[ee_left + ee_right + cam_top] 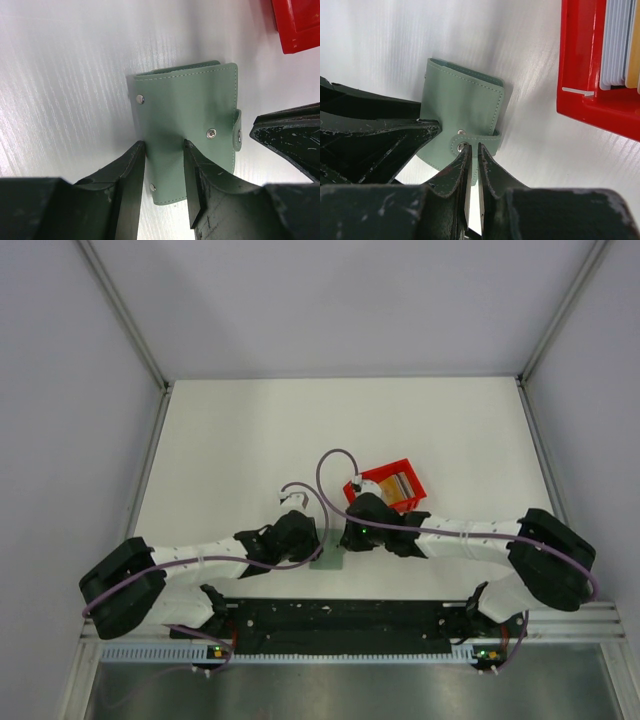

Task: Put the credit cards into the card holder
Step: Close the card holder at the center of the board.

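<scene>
Closed card holder (192, 125) flat on the worktop (230, 440), red bin (577, 55) near it.
The left gripper (162, 150) has its jaws apart over the cover, and the right gripper (472, 148) has its jaws almost together at the snap strap. In the bin stand the credit cards (617, 45).

illumination is bright, even and diffuse in all three views. the white worktop (60, 75) shows streaky glare in both wrist views, strongest at the upper left of the left wrist frame. shadows are soft: a faint grey one lies right of the card holder (462, 107) in the right wrist view. the dark jaws at the bottom of each wrist frame are close to the lens and slightly soft.
</scene>
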Tool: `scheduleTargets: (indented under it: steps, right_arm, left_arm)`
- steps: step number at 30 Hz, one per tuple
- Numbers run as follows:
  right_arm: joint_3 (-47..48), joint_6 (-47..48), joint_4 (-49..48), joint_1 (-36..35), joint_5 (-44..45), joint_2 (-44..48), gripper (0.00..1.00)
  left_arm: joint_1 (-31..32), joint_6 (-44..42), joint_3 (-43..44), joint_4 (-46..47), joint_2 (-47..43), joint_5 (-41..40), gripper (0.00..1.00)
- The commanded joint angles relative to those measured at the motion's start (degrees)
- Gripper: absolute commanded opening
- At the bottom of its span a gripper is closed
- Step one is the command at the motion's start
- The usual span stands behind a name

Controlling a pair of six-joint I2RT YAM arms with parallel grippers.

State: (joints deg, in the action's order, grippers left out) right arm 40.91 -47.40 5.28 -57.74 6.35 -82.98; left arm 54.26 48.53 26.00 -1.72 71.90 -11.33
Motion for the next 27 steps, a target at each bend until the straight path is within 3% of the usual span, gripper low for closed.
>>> scheduleTargets:
  steps: [1, 27]
  right_arm:
    - [1.0, -0.6, -3.1, -0.4, -0.7, -0.8, 0.09]
    - [3.2, 0.1, -4.3, -0.4, -3.4, -3.9, 0.09]
  left_arm:
    - [0.0, 0.3, -0.5, 0.3, 0.8, 0.7, 0.40]
    - [0.0, 0.2, -0.3, 0.7, 1.0, 1.0, 0.41]
